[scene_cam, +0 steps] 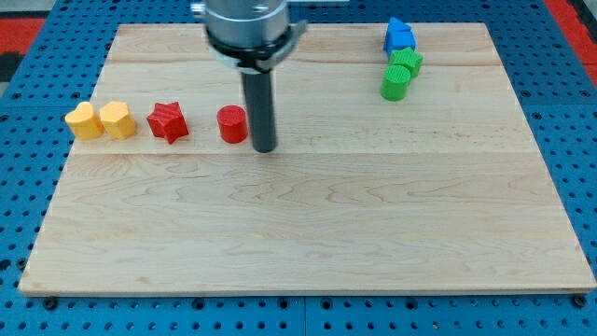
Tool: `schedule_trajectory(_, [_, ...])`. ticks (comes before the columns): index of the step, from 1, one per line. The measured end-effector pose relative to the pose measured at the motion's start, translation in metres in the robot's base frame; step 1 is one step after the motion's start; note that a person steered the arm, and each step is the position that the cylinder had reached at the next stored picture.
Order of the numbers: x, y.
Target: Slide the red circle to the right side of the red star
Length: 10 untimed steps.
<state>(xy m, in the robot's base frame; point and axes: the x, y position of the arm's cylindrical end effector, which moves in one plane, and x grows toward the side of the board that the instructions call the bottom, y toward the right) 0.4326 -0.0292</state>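
Tip just right of red circle; circle sits right of red star.

My tip [265,147] rests on the wooden board [308,233], just beside the red circle [232,124] on its right; contact cannot be told. The rod is a plain end, with nothing to spread or pinch. Red star [168,121] lies near the circle's left, a gap between. Further left, two yellow blocks [101,120] touch. At the view's top right: blue blocks [399,35], green star [406,62], green cylinder [395,84], clustered.
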Motion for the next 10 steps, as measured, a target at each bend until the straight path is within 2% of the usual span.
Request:
schedule_trajectory(1, [-0.022,0.004])
schedule_trajectory(2, [-0.024,-0.016])
schedule_trajectory(5, [-0.024,-0.051])
schedule_trajectory(10, [-0.015,-0.055])
